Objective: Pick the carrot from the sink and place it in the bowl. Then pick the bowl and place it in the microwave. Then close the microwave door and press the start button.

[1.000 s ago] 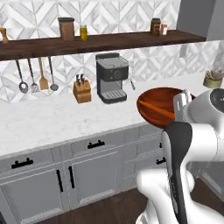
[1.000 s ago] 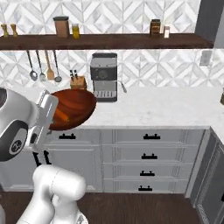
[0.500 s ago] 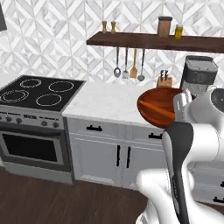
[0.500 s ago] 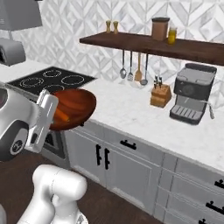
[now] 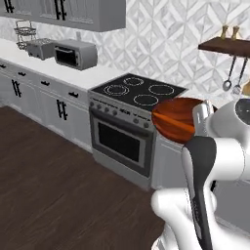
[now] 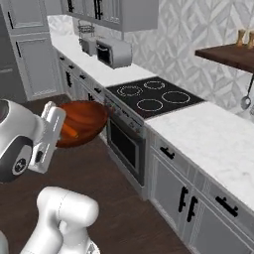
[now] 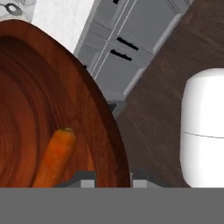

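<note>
Hand view: the bowl [image 7: 48,109] takes the left part of the picture, its glossy reddish-brown inside turned toward the camera, and the carrot [image 7: 54,156] lies inside it, near the bottom edge of the view, with its thick end pointing up. The gripper [image 7: 113,179] sits at the rim of the bowl; one finger [image 7: 85,180] is on the inner side of the rim and the other on the outer side, so the gripper is clamped on the bowl's edge. Beyond the rim I see grey cabinet drawers [image 7: 127,48] with black handles and a dark wooden floor [image 7: 175,52].

In the left base view the bowl [image 5: 178,119] is held in the air in front of the arm, level with the black stove [image 5: 139,93] and just right of it in the picture. Far on the left counter stand a small grey microwave [image 5: 74,53] and a toaster [image 5: 39,48].

In the right base view the bowl [image 6: 82,124] hangs over the floor [image 6: 124,208], apart from the counter [image 6: 213,139], and the orange carrot [image 6: 69,131] is visible inside it. The microwave [image 6: 113,52] stands on the far counter beyond the stove [image 6: 154,96].
</note>
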{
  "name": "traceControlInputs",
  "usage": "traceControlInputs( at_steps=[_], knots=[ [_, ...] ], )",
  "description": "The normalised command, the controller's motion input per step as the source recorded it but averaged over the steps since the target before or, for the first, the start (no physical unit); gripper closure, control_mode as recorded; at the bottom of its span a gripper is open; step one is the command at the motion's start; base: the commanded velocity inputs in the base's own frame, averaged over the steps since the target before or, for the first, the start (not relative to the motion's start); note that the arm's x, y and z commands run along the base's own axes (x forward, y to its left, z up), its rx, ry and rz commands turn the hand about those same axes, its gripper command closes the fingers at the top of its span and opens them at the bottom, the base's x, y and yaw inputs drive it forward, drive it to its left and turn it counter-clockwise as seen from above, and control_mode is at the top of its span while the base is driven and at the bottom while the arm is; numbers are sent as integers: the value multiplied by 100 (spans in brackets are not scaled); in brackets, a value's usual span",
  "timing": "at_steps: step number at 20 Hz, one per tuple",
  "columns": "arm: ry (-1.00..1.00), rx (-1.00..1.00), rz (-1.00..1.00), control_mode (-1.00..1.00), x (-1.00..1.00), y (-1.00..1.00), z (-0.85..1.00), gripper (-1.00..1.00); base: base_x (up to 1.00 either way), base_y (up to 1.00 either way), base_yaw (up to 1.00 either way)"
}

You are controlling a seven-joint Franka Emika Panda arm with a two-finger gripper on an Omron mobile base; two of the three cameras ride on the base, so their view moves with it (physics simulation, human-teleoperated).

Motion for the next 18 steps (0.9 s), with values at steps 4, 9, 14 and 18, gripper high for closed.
traceControlInputs(
  at_steps=[4,9,14,18],
  knots=[
    [0,0,0,100,0,0,0,100,0,43,72],
    [0,0,0,100,0,0,0,100,16,14,73],
    [0,0,0,100,0,0,0,100,62,-11,70],
    [0,0,0,100,0,0,0,100,100,-26,64]
  ],
)
